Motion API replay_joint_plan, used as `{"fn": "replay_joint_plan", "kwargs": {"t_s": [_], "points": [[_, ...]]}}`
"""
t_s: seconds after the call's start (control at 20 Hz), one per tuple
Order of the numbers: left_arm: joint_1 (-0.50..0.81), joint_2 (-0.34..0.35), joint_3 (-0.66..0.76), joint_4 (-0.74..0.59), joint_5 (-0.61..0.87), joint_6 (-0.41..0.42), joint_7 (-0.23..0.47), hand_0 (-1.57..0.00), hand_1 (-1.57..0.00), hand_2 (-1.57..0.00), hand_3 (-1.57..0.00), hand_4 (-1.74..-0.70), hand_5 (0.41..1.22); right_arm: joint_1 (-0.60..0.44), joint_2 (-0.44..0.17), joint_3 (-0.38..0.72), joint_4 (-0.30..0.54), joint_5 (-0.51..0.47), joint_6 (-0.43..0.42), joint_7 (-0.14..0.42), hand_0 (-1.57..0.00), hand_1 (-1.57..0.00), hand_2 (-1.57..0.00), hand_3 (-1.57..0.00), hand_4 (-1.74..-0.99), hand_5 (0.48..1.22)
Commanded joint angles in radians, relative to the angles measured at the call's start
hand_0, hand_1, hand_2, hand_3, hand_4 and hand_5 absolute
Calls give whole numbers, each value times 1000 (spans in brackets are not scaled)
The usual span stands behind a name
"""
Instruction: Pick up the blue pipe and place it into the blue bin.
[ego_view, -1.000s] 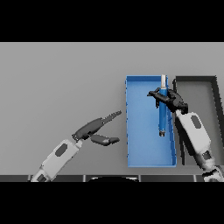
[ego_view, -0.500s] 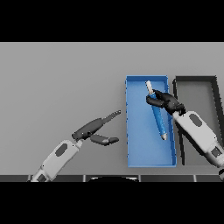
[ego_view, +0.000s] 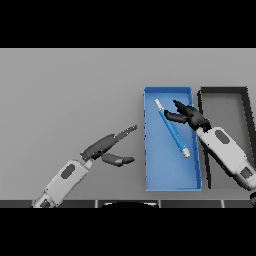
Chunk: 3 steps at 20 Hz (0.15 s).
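The blue pipe (ego_view: 172, 129), with pale ends, lies slanted inside the blue bin (ego_view: 150, 172), its upper end toward the bin's far left. My right hand (ego_view: 189, 115) is over the bin's upper right part, just right of the pipe, fingers spread and straight, holding nothing. Left of the bin, over the grey table, my left hand (ego_view: 107, 146) is open with fingers stretched toward the bin.
A black bin (ego_view: 223, 91) stands directly right of the blue bin, its walls touching or nearly so. My right forearm (ego_view: 227, 155) crosses the divide between the two bins.
The pipe has left my right hand and now lies in the bin, tilted further. My right hand has opened and stayed almost in place. The left hand stays put.
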<state>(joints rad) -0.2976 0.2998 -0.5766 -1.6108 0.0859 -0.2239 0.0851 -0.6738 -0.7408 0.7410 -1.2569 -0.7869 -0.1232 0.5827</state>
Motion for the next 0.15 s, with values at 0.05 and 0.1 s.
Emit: {"fn": "replay_joint_plan", "kwargs": {"t_s": [0.05, 0.1], "points": [[4, 9, 3, -1, 3, -5, -2, 1, 1, 1, 1, -826, 473, 6, -1, -5, -20, -14, -9, 6, -20, -15, -14, -8, -1186, 767], [4, 15, 5, -3, 4, -7, -3, 1, 1, 1, 1, -826, 474, 12, -2, 3, -28, -10, -6, 7, -20, -15, -14, -8, -1186, 769]]}}
